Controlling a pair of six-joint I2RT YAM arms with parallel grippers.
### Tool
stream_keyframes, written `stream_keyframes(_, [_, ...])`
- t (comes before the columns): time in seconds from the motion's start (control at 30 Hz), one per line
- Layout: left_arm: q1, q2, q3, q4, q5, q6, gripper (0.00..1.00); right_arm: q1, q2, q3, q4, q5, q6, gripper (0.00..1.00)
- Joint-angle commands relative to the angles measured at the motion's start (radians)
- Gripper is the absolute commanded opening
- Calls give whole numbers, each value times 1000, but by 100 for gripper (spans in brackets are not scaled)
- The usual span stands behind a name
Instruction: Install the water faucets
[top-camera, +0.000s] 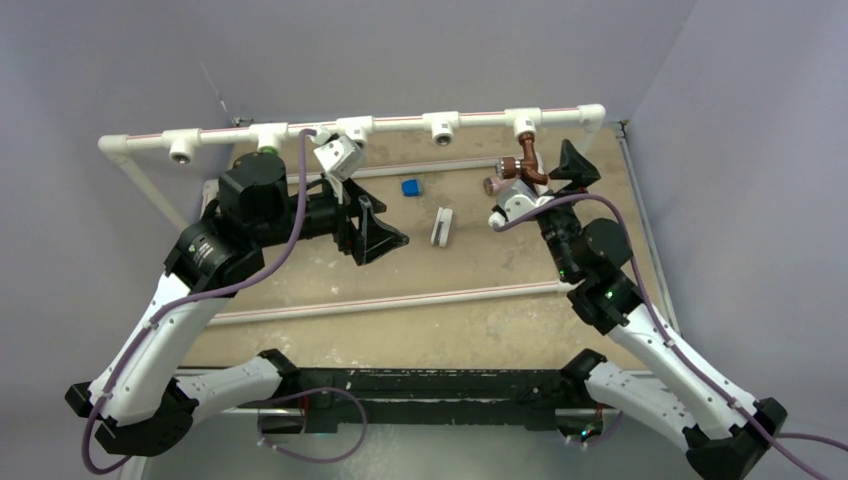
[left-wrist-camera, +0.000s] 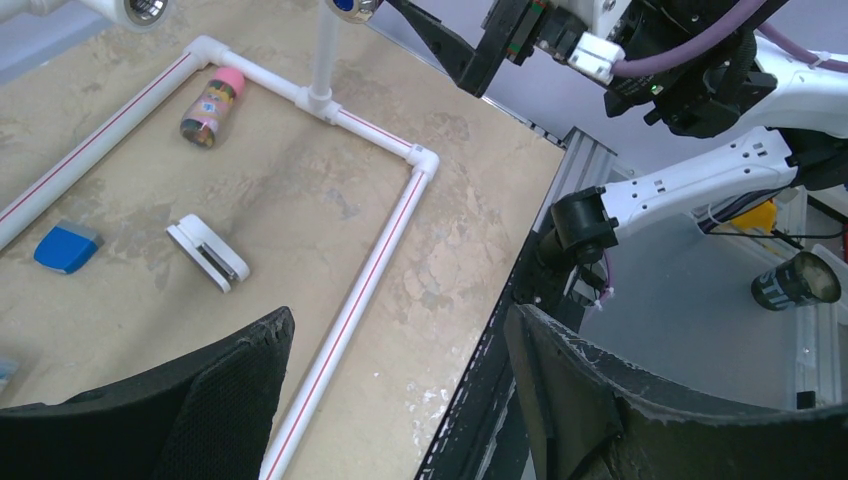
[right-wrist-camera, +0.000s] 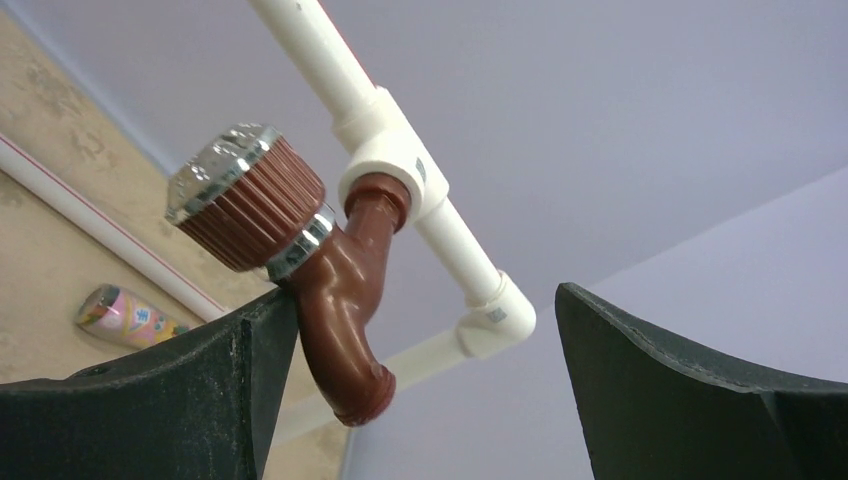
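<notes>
The dark reddish-brown water faucet (top-camera: 527, 163) hangs by its threaded end from the right-hand tee (top-camera: 524, 122) of the white back rail. In the right wrist view the faucet (right-wrist-camera: 345, 290) points its spout down, with its ribbed knob (right-wrist-camera: 250, 205) to the left. My right gripper (right-wrist-camera: 420, 300) is open around it, and the left finger (right-wrist-camera: 200, 400) is against the faucet body. A bit of the green faucet (top-camera: 268, 150) shows under another tee, mostly hidden by my left arm. My left gripper (left-wrist-camera: 400, 390) is open and empty high above the table.
A brownish cylinder with a pink cap (left-wrist-camera: 212, 107), a blue block (left-wrist-camera: 67, 247) and a white clip (left-wrist-camera: 207, 252) lie on the table. A white pipe frame (left-wrist-camera: 380, 240) runs across the table. Grey walls stand behind and to the right.
</notes>
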Motion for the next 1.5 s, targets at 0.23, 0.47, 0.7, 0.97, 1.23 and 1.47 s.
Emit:
stream_keyframes(0.23, [-5,6,5,20,-7,18,77,35,50,-11,131,-7,-213,97])
stream_keyframes(0.47, [-5,8,4,22,-6,18,77,75,86,-14,189,61,-341,87])
stream_keyframes(0.7, [-5,9,2,23,-8,18,77,108,97,-27,225,115,-372,59])
stream_keyframes(0.97, [-5,7,1,24,-5,18,77,130,87,-78,257,145,-144,13])
stream_keyframes(1.23, [-5,1,-2,22,-8,18,77,132,103,-109,355,54,498,0])
stream_keyframes(1.47, [-5,1,0,19,-6,15,77,132,142,-83,427,40,1191,0])
